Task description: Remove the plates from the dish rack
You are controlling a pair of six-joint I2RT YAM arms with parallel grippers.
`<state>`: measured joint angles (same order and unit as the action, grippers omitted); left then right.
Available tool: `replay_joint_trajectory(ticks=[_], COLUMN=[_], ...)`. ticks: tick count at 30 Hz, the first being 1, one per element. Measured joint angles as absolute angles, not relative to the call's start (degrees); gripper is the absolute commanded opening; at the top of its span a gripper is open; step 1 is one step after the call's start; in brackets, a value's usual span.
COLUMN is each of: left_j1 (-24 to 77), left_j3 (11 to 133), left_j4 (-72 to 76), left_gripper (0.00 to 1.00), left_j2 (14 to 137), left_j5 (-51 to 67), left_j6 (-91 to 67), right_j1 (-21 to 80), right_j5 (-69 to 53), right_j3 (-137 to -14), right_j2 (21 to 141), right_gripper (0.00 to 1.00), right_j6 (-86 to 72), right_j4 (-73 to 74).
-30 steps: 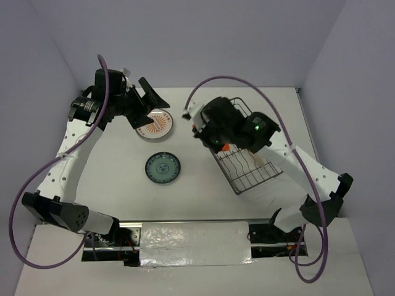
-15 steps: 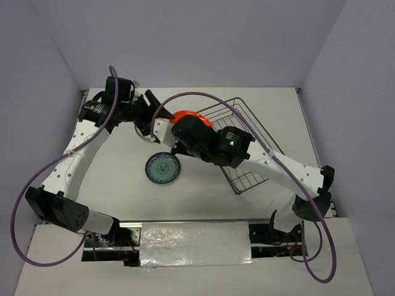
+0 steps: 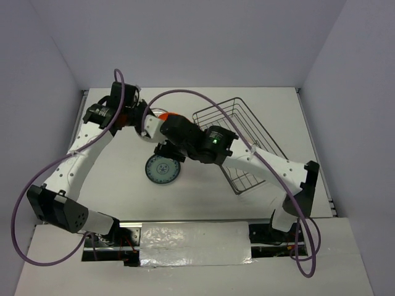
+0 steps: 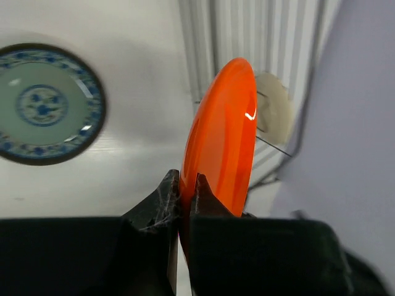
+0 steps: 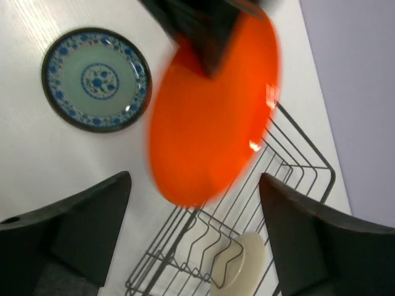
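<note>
My left gripper [image 4: 187, 179] is shut on the rim of a plain orange plate [image 4: 222, 142], held on edge above the table. In the right wrist view the same orange plate [image 5: 213, 111] hangs in front of my right gripper [image 5: 194, 228], whose fingers stand wide apart without touching it. From above, the orange plate [image 3: 166, 115] shows as a small patch between the two wrists. A teal-patterned plate [image 3: 162, 169] lies flat on the table. The dish rack [image 3: 245, 177] sits to the right, with a cream plate [image 5: 241, 268] standing upright in its dividers.
The right arm [image 3: 259, 157] stretches leftward across the rack and over the table's middle. The left arm [image 3: 74, 160] curves along the left side. Walls close the table at the back and on both sides.
The right gripper carried the orange plate from the rack to the left and opened. The left gripper came in and shut on the plate's rim. The arms now cover the sunburst plate.
</note>
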<state>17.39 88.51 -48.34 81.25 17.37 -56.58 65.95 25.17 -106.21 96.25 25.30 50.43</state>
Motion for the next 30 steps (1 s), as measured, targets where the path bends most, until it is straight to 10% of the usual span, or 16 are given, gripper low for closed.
replay_joint_trajectory(ticks=[8, 15, 18, 22, 30], left_j1=[17.1, 15.3, 14.0, 12.5, 12.2], left_j3=[65.3, 53.7, 52.0, 50.7, 50.6], left_j4=[-43.8, -38.6, -35.2, -32.6, -33.6], left_gripper=[0.00, 0.02, 0.25, 0.95, 1.00], left_j2=[77.3, 74.3, 74.7, 76.2, 82.9], left_j5=[7.0, 5.1, 5.1, 5.1, 5.1], left_j6=[-49.5, -47.3, -46.2, -44.8, -44.9], right_j1=[47.5, 43.9, 43.3, 43.1, 36.3], right_j5=[14.9, 13.3, 12.6, 11.5, 11.6], right_j3=[-77.5, -75.7, -73.3, -69.9, -69.4], right_j2=[69.8, 54.3, 52.7, 53.5, 61.1], right_gripper=[1.00, 1.00, 1.00, 1.00, 1.00], right_j6=[5.0, -1.3, -2.5, -3.8, -9.0], right_j4=[42.0, 41.3, 41.6, 42.9, 50.9])
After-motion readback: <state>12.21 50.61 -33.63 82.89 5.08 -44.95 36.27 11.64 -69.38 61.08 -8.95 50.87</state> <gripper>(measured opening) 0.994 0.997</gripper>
